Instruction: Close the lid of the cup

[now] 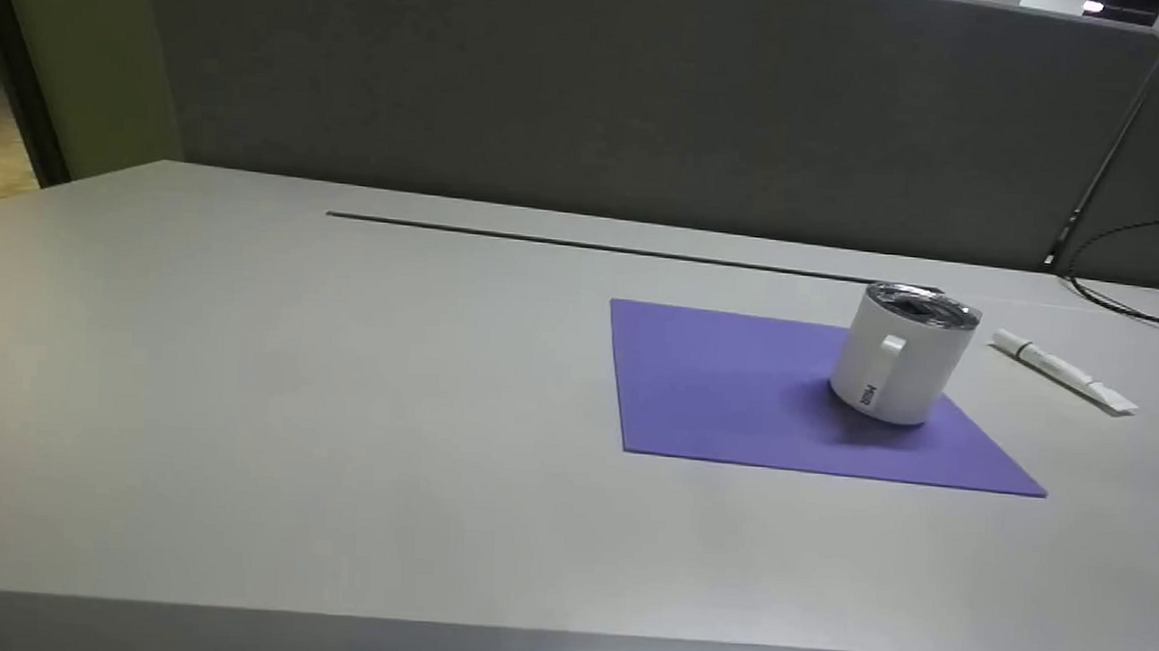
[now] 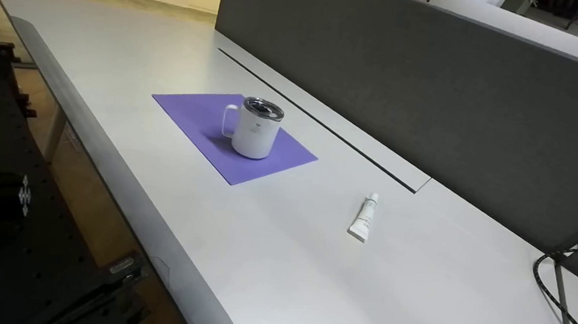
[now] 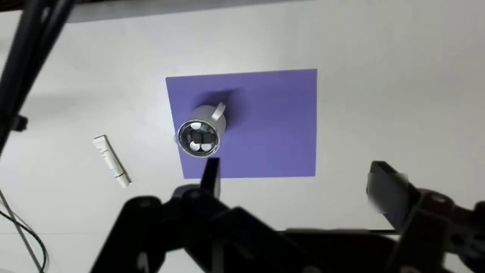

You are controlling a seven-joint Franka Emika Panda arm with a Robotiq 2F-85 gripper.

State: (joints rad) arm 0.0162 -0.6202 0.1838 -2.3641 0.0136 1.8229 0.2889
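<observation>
The white cup [image 1: 910,371] stands upright on a purple mat in both exterior views [image 2: 254,135]. It has a handle and a small dark mark low on its side. The round grey-silver lid [image 1: 927,307] sits on top of the cup and also shows in an exterior view [image 2: 264,108]. In the wrist view, the lid [image 3: 199,138] is see-through with dark pieces at its middle; I cannot tell whether its opening is shut. My gripper [image 3: 296,162] is wide open and empty. Its left finger appears just below the cup in the picture, apart from it. The exterior views do not show the gripper.
The purple mat [image 1: 722,388] lies flat on the white table [image 1: 297,402]. A white tube [image 2: 365,218] lies beside the mat. A grey partition [image 1: 597,95] runs along the back edge, and a black cable [image 2: 563,308] lies at the far end. A dark slot [image 1: 621,249] crosses the table.
</observation>
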